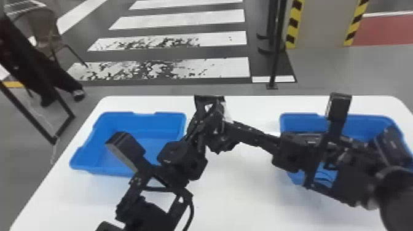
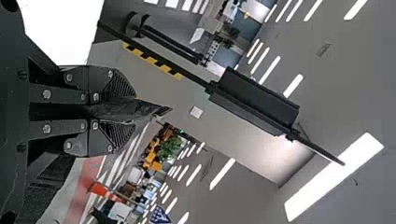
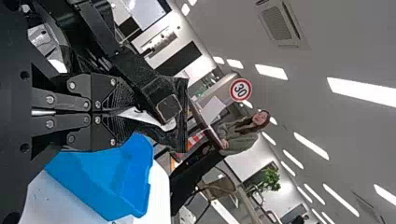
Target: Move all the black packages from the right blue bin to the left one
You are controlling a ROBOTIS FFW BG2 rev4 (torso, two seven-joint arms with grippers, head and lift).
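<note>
Over the middle of the worktop [image 1: 230, 199], between the two bins, the left tool [image 1: 204, 124] and the right tool [image 1: 229, 132] meet, both closed on the same black package [image 3: 181, 140]. From the left wrist, I can see its dark, creased wrapping squeezed between the ridged pads [image 2: 120, 135]; from the right wrist, it sticks out past the fingertips and spreads crosswise, with part of the left arm right in front of it. How much of its weight each one bears, I couldn't tell you.

The left arm [image 1: 181, 159] leans in from the near edge, across the near right corner of the left blue bin [image 1: 144, 114]. The right arm [image 1: 347, 181] comes from the right-hand side and lies across the right blue bin [image 1: 302, 118], hiding much of its inside, so I can't say what lies in there. Both bins sit well apart on the white worktop.

Farther out, broad white stripes [image 1: 196, 17] cross the grey floor beyond the table. A thin black post [image 1: 276, 55] stands there, near a panel edged in yellow and black [image 1: 325, 24], and a chair [image 1: 40, 27] is off to the left.
</note>
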